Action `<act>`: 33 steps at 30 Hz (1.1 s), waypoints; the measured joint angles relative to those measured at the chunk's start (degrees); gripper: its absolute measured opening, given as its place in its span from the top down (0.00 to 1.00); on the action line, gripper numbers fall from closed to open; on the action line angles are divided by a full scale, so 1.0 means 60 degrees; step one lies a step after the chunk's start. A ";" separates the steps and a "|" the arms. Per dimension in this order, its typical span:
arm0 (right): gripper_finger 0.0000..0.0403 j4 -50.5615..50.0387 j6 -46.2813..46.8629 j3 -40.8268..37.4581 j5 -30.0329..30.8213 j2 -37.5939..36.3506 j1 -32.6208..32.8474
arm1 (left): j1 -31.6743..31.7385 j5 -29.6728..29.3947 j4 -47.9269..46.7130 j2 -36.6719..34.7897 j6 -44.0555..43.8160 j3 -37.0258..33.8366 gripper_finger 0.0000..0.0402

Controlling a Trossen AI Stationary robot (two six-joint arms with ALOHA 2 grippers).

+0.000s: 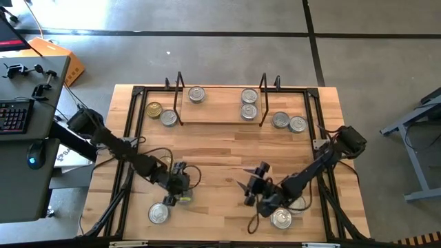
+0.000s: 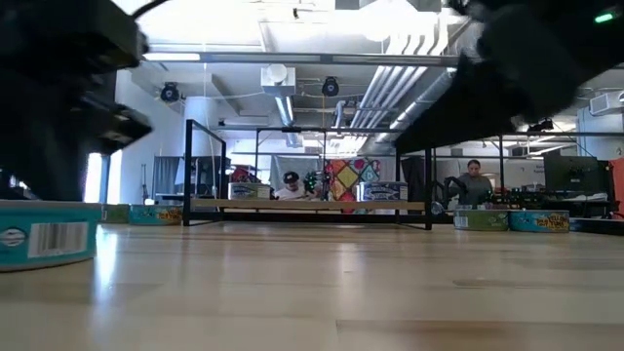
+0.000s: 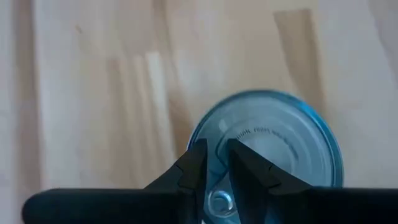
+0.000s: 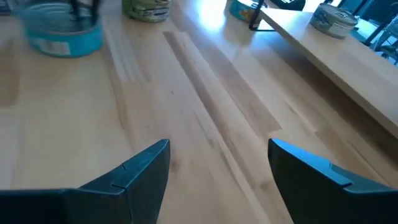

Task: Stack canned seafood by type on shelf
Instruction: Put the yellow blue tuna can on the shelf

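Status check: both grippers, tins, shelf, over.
Left gripper nearly shut over a silver tin. Right gripper open, empty. Shelf holds three tins. Nothing blocking.

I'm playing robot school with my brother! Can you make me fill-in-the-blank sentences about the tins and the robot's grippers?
1. The number of tins standing on the shelf is ____.
2. The tin with the gold lid lies beside the shelf's ____ end.
3. The right gripper holds nothing and its fingers are ____.
4. The left gripper hangs over a tin with a silver lid, its fingers nearly ____.

Missing words: three; left; open; shut
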 joint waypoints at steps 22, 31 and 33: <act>0.35 0.0147 0.1660 0.0004 0.0256 0.0257 -0.0954 | 0.0935 0.1342 -0.0901 -0.0571 0.0147 -0.0081 0.86; 0.35 0.0478 0.1220 0.0000 -0.0004 0.0335 -0.1304 | 0.1538 -0.2725 0.2914 -0.0282 0.3109 -0.0398 0.86; 0.35 0.0591 0.1076 0.0004 -0.0134 0.0335 -0.1383 | 0.1630 -0.2860 0.3151 -0.0341 0.3660 -0.0124 0.86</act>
